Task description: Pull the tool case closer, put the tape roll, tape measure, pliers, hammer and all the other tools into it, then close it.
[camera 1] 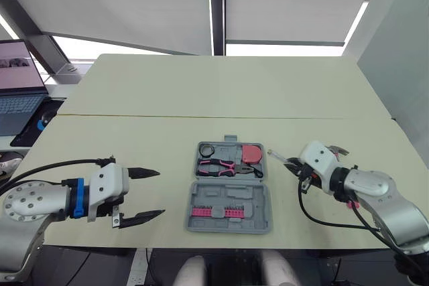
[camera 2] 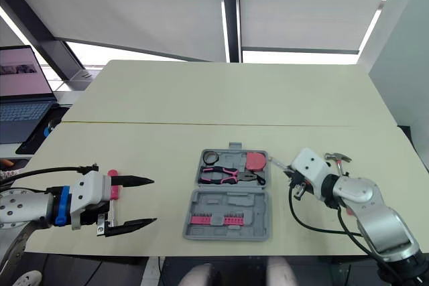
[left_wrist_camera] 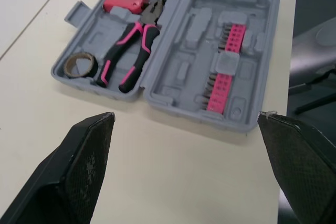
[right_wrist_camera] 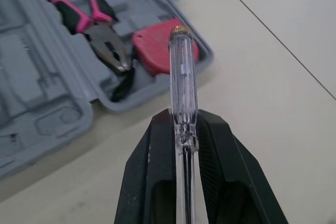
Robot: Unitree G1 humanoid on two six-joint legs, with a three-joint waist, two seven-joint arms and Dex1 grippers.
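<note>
Tool case (camera 1: 221,192): lying open and flat near the front edge of the worktop (camera 1: 201,92), about midway along it. The far half holds the tape roll (camera 1: 205,149) in its left corner, the pliers (camera 1: 224,167) across the middle and the red tape measure (camera 1: 252,154) in its right corner. The near half carries a pink bit strip (camera 1: 216,210). My right gripper (right_wrist_camera: 185,121) sits just beside the case's right rim, clamped on a clear-handled screwdriver (right_wrist_camera: 182,93) whose brass cap points toward the tape measure corner. What looks like a hammer head (camera 2: 337,158) lies behind that wrist, not yet packed. My left gripper (camera 1: 161,193) hovers off the case's left side near the front edge, fingers spread wide and empty. Risks, as I judge them:

- The handle is smooth and slender and pinched at one narrow spot, so it could pivot or slide on release.
- If dropped across the pliers or tape measure rather than into a moulded recess, it would stop the lid from shutting.
- The case looks light and unbraced, so a nudge on its rim could push it toward the front edge.
</note>
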